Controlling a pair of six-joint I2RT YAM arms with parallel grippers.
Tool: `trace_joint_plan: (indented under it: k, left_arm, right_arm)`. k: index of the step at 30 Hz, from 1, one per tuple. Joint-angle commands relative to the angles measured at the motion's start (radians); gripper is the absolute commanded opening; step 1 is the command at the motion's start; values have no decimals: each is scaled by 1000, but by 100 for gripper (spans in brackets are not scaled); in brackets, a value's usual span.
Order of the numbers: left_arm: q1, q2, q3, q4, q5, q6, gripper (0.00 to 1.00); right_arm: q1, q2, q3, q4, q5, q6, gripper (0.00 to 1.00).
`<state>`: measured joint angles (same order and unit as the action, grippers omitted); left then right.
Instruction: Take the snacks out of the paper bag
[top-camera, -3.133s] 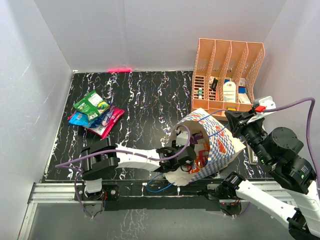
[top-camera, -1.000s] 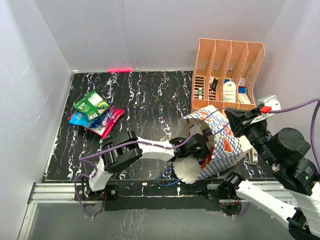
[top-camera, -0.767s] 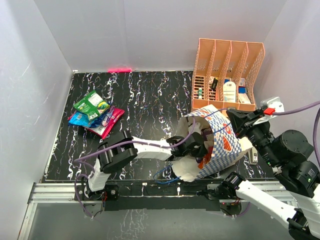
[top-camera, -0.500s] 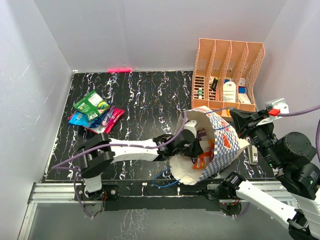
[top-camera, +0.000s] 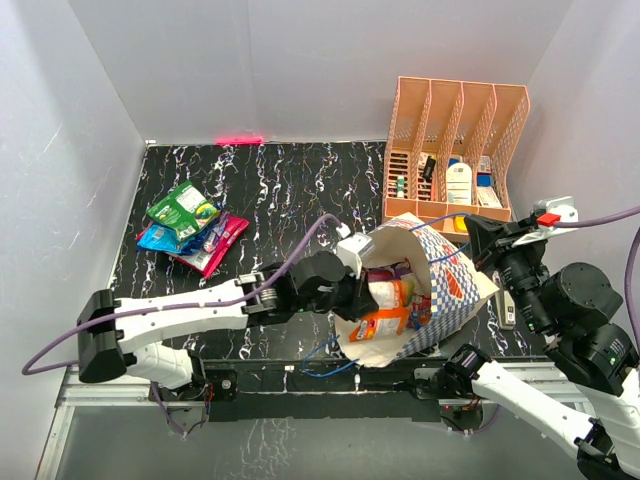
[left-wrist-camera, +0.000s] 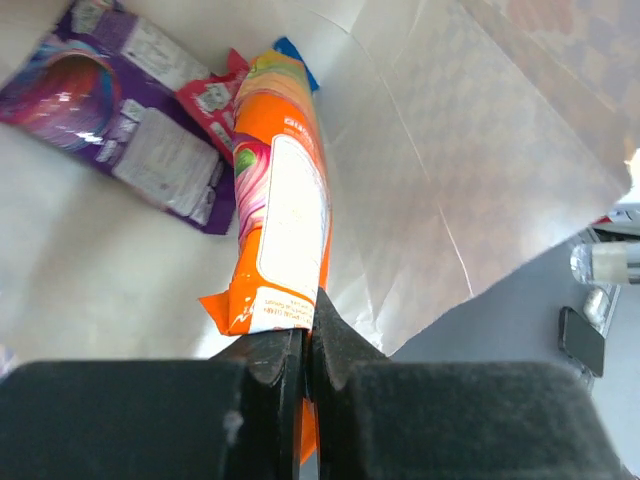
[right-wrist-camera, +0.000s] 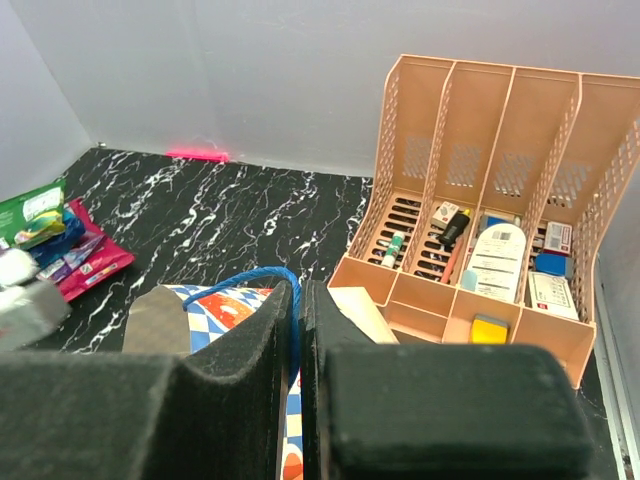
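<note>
The blue-and-white checkered paper bag (top-camera: 447, 290) lies on its side at the front right, its mouth facing left. My left gripper (top-camera: 357, 296) is at the mouth, shut on the end of an orange snack packet (top-camera: 388, 298). In the left wrist view the gripper (left-wrist-camera: 305, 335) pinches the orange packet (left-wrist-camera: 285, 230), and a purple packet (left-wrist-camera: 130, 140) and a red one lie on the cream inside of the bag (left-wrist-camera: 480, 180). My right gripper (top-camera: 472, 236) is shut on the bag's blue cord handle (right-wrist-camera: 240, 275) and holds it up. Green, blue and magenta packets (top-camera: 190, 225) lie piled at the left.
A peach-orange slotted organizer (top-camera: 455, 150) holding small items stands at the back right, just behind the bag. A dark phone-like object (top-camera: 510, 306) lies right of the bag. White walls close in the black marbled table (top-camera: 280, 200).
My left arm has risen at the bag's mouth, with the orange packet in its jaws. The bag's mouth has shifted and opened wider. The right gripper keeps its hold on the handle.
</note>
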<state>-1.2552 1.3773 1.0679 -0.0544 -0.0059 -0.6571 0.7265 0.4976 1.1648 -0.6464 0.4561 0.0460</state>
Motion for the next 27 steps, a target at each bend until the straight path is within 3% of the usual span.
trace_joint_plan:
  k: [1, 15, 20, 27]
  left_arm:
    - [0, -99, 122, -223, -126, 43, 0]
    - [2, -216, 551, -813, -349, 190, 0]
    - [3, -247, 723, -985, -574, 202, 0]
    - [6, -186, 762, -993, -884, 306, 0]
  right_arm:
    - [4, -20, 10, 74, 60, 8, 7]
    - [5, -68, -47, 109, 139, 13, 7]
    - [5, -76, -50, 123, 138, -3, 7]
    - [5, -83, -38, 124, 119, -10, 7]
